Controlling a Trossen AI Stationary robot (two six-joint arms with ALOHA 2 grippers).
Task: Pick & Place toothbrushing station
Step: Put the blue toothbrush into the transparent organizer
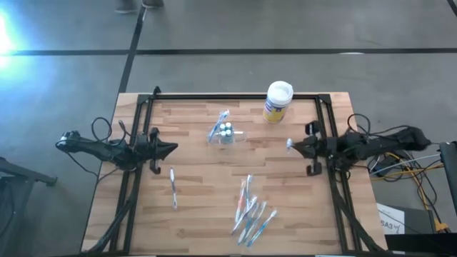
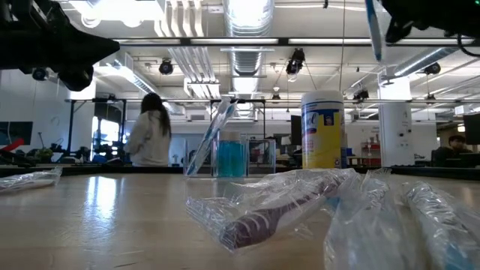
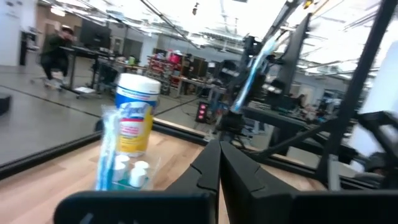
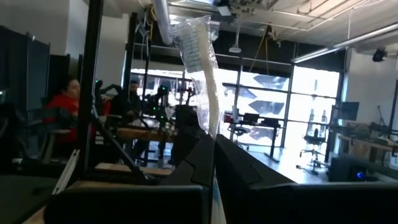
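Clear toothbrushing station (image 1: 226, 133), one canister (image 1: 278, 101)

Ceiling strip lights (image 2: 247, 15) overexposed in low view; glare on tabletop (image 2: 105, 202) at 9 o'clock. Foreground wrapped toothbrushes (image 2: 277, 210) defocused. Left wrist view motion-blurred. Right wrist view dim, backlit by windows (image 4: 292, 106).

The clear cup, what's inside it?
The cup holds one wrapped toothbrush leaning out and some white-capped items. Their lower parts can't be made out.
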